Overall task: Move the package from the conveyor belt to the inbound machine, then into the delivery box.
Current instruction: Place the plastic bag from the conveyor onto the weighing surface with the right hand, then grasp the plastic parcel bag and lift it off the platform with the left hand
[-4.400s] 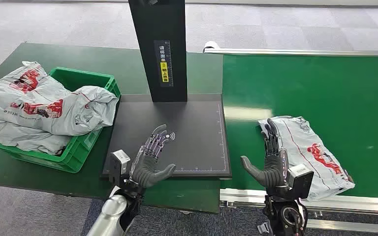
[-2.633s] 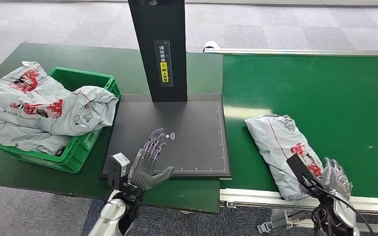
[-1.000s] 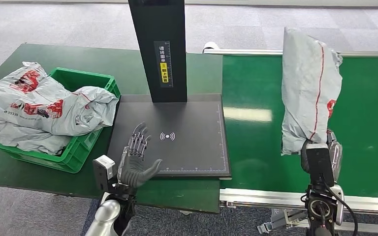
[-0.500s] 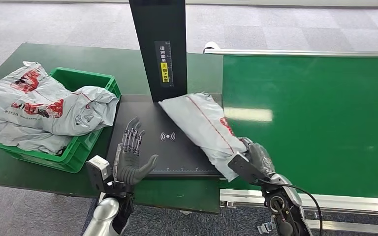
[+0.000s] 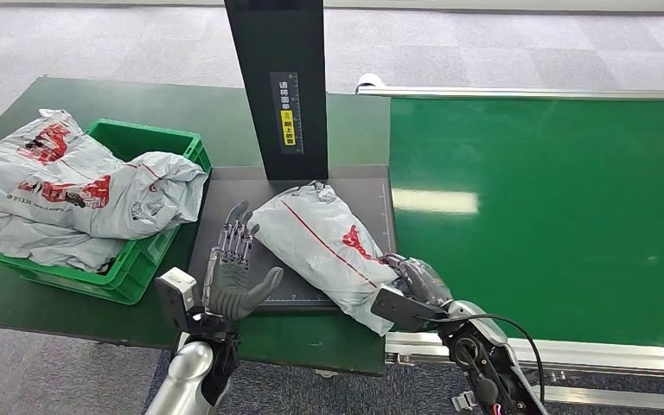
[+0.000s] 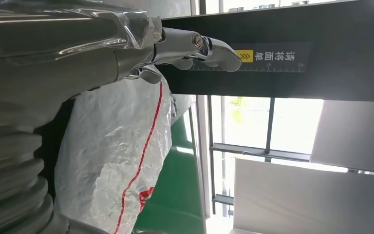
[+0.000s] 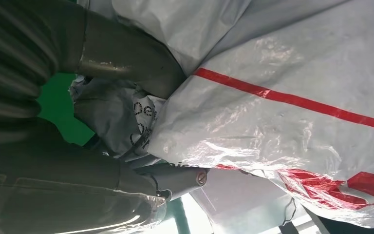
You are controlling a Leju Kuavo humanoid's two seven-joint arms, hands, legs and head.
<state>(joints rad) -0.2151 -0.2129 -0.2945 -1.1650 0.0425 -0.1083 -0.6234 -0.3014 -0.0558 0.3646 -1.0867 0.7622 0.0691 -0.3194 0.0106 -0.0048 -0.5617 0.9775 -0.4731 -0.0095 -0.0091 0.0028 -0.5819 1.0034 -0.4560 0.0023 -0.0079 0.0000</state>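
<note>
One package (image 5: 324, 242) is counted on one black scanner plate (image 5: 233, 194). One black scanner column (image 5: 278, 86) is noted. One green crate (image 5: 138, 251) is recorded, holding a heap of grey bags (image 5: 69, 190) whose exact number cannot be told. One green conveyor (image 5: 553, 207) and two robot hands, left (image 5: 235, 275) and right (image 5: 415, 281), are counted.

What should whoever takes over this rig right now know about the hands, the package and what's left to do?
Right hand: grips the near end of the package.
Left hand: fingers apart, holding nothing, raised over the near left part of the inbound machine, beside the package.
Package: lies across the machine's black plate, its near end overhanging the front edge.
Done: package is off the conveyor belt and on the machine.
Left: release or regrasp, then move it into the green delivery box, which already holds other grey bags heaped above its rim.
</note>
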